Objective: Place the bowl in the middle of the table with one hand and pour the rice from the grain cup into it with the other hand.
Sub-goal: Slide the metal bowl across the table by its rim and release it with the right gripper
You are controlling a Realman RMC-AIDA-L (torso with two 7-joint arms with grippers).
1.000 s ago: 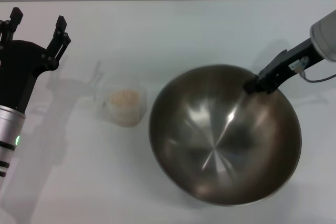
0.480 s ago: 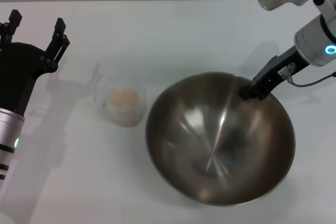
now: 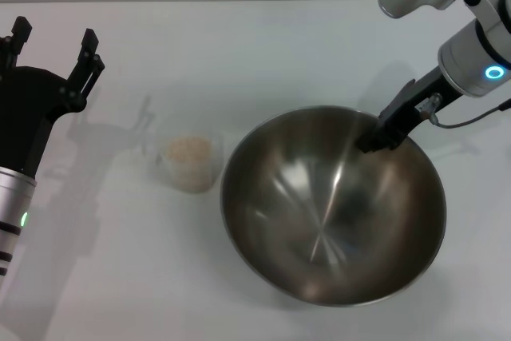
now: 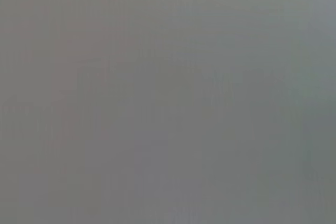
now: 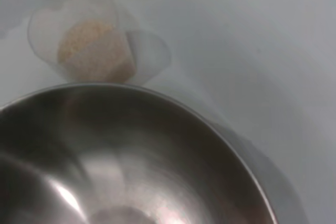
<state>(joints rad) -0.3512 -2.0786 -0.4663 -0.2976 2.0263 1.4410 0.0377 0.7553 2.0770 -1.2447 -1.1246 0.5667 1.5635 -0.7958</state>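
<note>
**Right pincer clamped on the bowl's far rim**

Clearly, the right pincer (image 3: 374, 140) is closed on the far right rim of the bowl (image 3: 331, 205), one finger inside and one outside, so its tips are partly hidden by the steel. The bowl sits right of centre on the tabletop (image 3: 239, 45), its inside shiny and without grains. Just beside its left edge stands the grain cup (image 3: 189, 161), upright, with the rice (image 3: 189, 149) heaped inside; its clear walls are hard to trace. Well apart at the left edge, the left pincer (image 3: 52, 37) hangs above the tabletop with fingers spread wide, gripping nothing. The left wrist view is a blank grey. The right wrist view shows the bowl's rim near the cup.
</note>
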